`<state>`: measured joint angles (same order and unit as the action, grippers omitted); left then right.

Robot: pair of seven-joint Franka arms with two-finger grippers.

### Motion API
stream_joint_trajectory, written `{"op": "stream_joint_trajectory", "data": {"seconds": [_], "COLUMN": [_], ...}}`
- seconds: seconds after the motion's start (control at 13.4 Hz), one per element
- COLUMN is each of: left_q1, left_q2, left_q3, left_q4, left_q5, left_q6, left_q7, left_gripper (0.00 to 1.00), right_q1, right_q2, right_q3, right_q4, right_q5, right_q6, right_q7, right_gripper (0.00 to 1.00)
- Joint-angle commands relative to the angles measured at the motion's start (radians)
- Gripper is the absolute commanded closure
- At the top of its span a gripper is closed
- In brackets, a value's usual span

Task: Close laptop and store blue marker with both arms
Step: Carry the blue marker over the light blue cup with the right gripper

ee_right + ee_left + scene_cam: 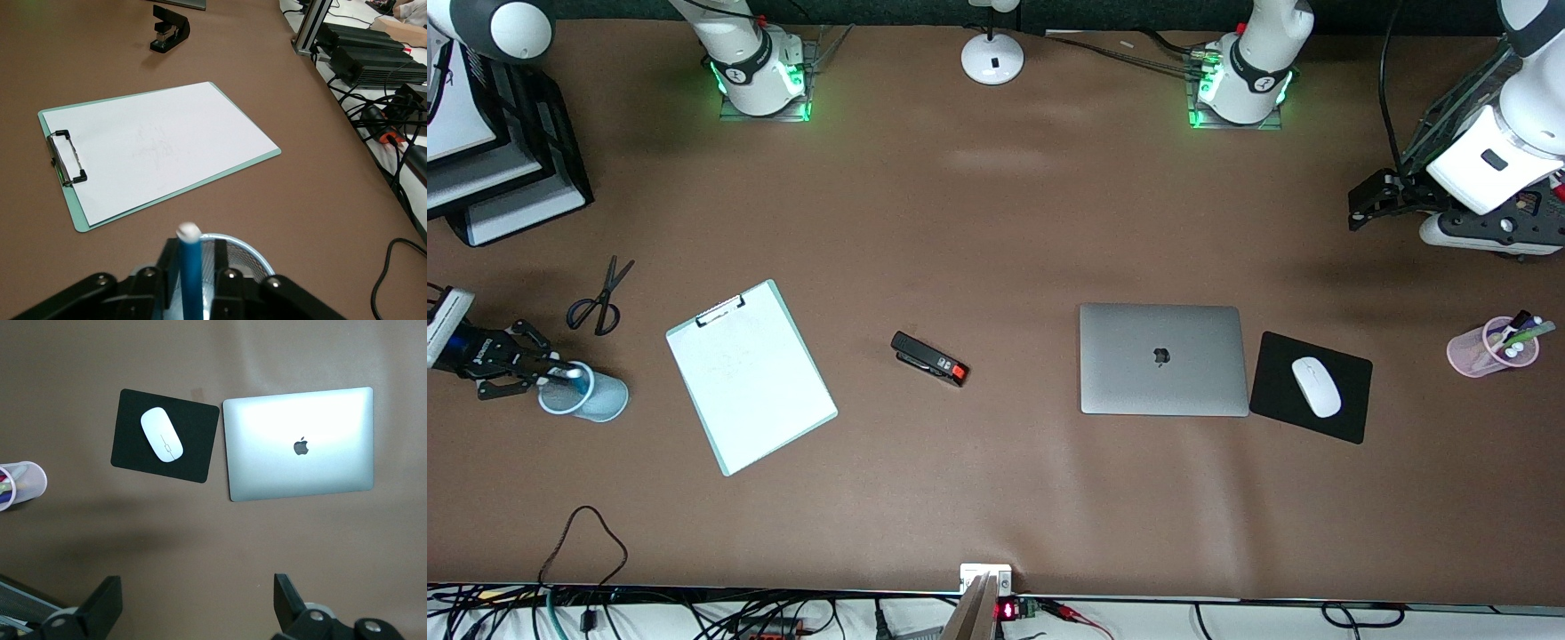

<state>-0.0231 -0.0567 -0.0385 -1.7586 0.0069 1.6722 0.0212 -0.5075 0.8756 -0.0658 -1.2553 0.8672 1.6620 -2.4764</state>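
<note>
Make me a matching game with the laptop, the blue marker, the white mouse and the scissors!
Things:
1. laptop
2. blue marker
3. white mouse
4. scissors

Where or how:
A. lying on the black mouse pad
B. standing upright between the right claw's fingers, over the blue mesh cup
C. lid closed, logo facing up
D. lying on the bare table, beside the clipboard

Pairs: 1-C, 2-B, 3-A, 4-D

The closed laptop (1163, 359) carries a dark apple logo (1161, 356) in the middle of its lid. I can't read any other writing.
</note>
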Motion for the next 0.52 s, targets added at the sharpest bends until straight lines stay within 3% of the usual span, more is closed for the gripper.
{"op": "stream_joint_trajectory", "data": {"seconds": [0.0, 0.45], "left_q1": [0.003, 0.003], "left_q2": [0.018, 0.018], "left_q3": [0.003, 0.003], "left_q4": [0.036, 0.036], "left_q5": [-0.01, -0.01], "left_q6": [-0.025, -0.025], "left_q7": [0.016, 0.016], "left_gripper": [0.0, 0.0], "right_q1": [-0.017, -0.01], "right_q2": [0.016, -0.079], "right_q3": [0.015, 0.02], "right_q4": [0.025, 0.03], "right_q5": [0.018, 0.01], "right_q6": [-0.017, -0.044], "right_q7": [0.004, 0.141], "right_gripper": [0.0, 0.0]}}
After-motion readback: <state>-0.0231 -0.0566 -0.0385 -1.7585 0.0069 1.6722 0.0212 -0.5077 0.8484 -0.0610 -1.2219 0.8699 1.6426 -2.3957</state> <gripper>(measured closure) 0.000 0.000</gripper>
